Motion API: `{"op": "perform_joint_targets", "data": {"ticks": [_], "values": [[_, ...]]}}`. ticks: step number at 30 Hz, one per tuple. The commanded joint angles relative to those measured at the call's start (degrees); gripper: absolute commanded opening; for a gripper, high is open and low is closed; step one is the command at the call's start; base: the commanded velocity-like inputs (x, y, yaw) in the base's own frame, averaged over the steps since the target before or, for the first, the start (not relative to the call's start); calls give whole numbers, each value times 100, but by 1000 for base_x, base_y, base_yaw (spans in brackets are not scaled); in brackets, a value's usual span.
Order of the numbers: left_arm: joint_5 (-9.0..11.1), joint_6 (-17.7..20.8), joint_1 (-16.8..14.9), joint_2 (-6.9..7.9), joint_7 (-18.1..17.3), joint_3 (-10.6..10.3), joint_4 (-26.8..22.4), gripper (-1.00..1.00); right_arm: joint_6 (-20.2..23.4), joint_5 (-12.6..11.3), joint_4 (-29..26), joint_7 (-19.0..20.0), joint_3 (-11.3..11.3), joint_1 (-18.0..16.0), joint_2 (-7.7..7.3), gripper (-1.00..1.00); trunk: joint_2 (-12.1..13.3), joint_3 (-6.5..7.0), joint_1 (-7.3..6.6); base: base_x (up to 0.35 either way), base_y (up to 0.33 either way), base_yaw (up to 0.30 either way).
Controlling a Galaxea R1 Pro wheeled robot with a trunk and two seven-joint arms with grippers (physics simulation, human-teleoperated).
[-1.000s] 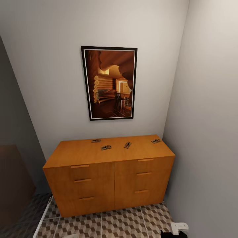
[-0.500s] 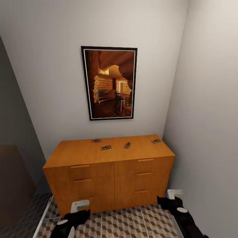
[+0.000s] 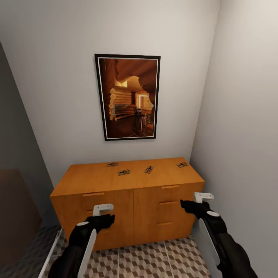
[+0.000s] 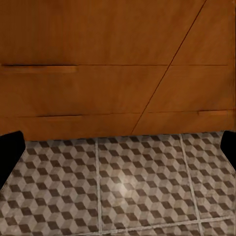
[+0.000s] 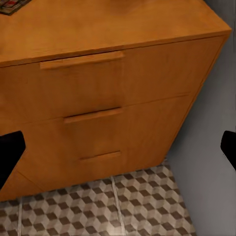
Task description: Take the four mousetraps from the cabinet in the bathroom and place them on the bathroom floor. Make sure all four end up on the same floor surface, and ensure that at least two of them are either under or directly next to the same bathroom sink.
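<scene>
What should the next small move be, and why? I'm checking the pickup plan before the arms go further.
Probably raise the right gripper up over the cabinet top toward the nearest mousetrap at its right rear corner. All four mousetraps lie on the top, both grippers hang lower, in front of the drawer fronts, and the right wrist view shows fingertips spread wide and empty.

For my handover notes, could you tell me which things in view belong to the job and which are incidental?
Job:
- four mousetraps
- cabinet
- bathroom floor

Incidental:
- framed picture
- walls
</scene>
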Motion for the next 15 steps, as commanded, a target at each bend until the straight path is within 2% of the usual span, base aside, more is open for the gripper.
{"op": "perform_joint_targets", "data": {"ticks": [1,9,10,15], "values": [[-7,107,-170,-4,10,0,-19,100,163,-73,-21,-46,5,-182,-3,100,-5,-4,2,0,0,0],[-4,419,-808,-4,12,-8,-15,100,861,-122,-28,-48,-1,-1067,20,100,-5,-4,2,0,0,0],[3,461,-925,-4,12,-8,-2,100,948,-152,-17,-48,-3,-1265,31,100,-5,-4,2,0,0,0],[1,514,-1085,-4,13,-22,51,100,1173,-333,-2,-51,1,-1553,92,100,-5,-4,2,0,0,0]]}}
